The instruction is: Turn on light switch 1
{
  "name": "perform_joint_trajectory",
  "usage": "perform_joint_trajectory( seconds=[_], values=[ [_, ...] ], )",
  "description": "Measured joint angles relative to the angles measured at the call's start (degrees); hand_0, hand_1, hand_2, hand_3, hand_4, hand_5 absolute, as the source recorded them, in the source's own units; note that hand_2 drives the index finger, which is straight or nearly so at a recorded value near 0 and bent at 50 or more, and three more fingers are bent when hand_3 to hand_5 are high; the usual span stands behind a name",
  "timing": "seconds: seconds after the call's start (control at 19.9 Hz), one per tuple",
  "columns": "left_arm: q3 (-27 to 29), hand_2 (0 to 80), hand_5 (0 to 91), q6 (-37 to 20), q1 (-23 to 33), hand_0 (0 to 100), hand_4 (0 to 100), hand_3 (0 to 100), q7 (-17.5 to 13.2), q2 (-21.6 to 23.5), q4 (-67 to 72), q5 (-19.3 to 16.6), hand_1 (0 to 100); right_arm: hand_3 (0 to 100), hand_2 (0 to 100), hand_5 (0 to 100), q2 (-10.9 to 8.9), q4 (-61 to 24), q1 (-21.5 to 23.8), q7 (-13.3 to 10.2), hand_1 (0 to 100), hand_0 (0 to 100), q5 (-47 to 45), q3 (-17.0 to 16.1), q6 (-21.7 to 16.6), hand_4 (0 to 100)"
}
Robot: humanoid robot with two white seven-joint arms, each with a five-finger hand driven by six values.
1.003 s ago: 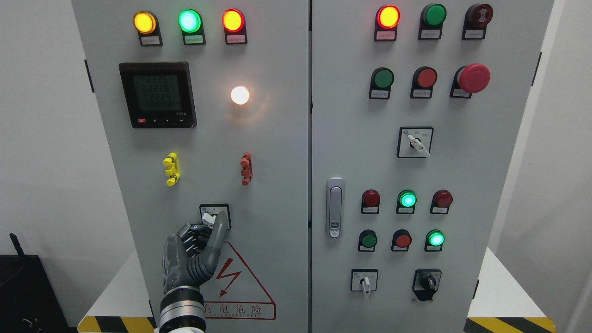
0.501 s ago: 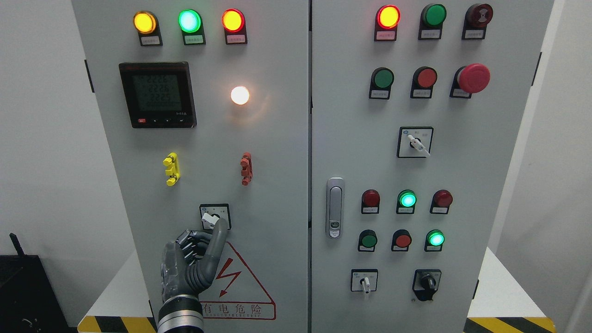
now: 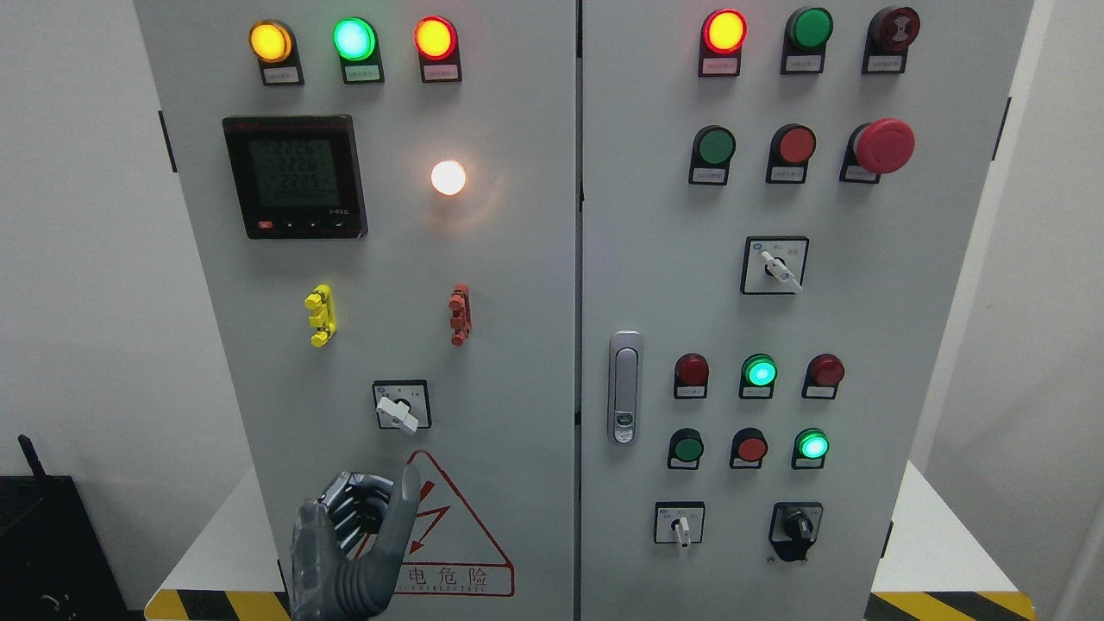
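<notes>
A small rotary switch [image 3: 400,405] with a white knob sits low on the left cabinet door [image 3: 509,285]; the knob's handle lies tilted, its right end lower. Above it a round white lamp [image 3: 448,178] glows. My left hand [image 3: 373,511] comes up from the bottom edge, below the switch and apart from it, in front of the red warning triangle [image 3: 457,539]. Most of its fingers are curled with one grey finger [image 3: 399,517] pointing upward, and it holds nothing. The right arm does not show.
The left door also carries three lit lamps [image 3: 354,39], a digital meter [image 3: 295,177], and yellow [image 3: 319,315] and red [image 3: 460,315] clips. The right door has a handle [image 3: 624,386], a red mushroom button [image 3: 883,145], and several lamps and selector switches.
My left hand has dropped from the rotary switch, where a finger touched the knob, to well below it. The knob now shows fully. The white lamp stays lit throughout.
</notes>
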Motion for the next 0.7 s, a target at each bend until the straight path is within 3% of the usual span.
perform_joint_trajectory(
  seconds=[0.2,0.35,0.5,0.7],
  values=[
    [1.1,27.1,38.1,-23.1,9.7,0,68,61,-3.7,1.8,5.3,0.8,8,0,0,0,0.00,0.0,0.0,0.0,0,30,0.0,0.0,0.0,0],
    [2.4,13.9,27.4,-36.6,15.4,0,56,43,-5.4,3.0,12.5,1.9,4,0,0,0,0.00,0.0,0.0,0.0,0,30,0.0,0.0,0.0,0],
    [3.5,7.0,16.0,-43.2,19.2,0,45,33,-6.0,4.4,22.4,3.7,2,0,0,0,0.00,0.0,0.0,0.0,0,30,0.0,0.0,0.0,0],
    [4.6,2.7,2.4,-45.5,21.7,0,38,28,-8.6,5.3,38.2,7.1,2,0,0,0,0.00,0.0,0.0,0.0,0,30,0.0,0.0,0.0,0]
  ],
)
